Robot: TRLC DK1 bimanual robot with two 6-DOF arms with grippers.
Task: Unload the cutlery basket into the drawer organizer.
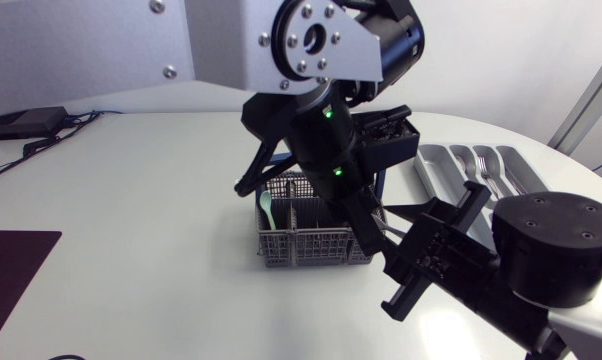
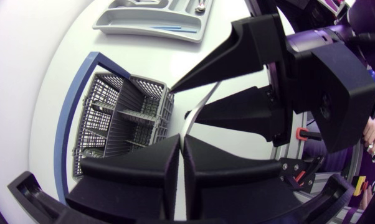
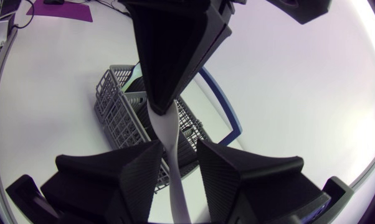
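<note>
The left gripper [image 2: 182,140] is clenched on a white utensil [image 3: 168,132], whose handle runs between the right gripper's [image 3: 179,147] released, parted jaws. Under both jaws the grey cutlery basket [image 2: 122,118] stands on the white table [image 1: 151,200], with the drawer organizer [image 2: 151,28] to its right.

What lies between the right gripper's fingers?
A white utensil, held by the left gripper; the right gripper is open around it, as the right wrist view shows.
</note>
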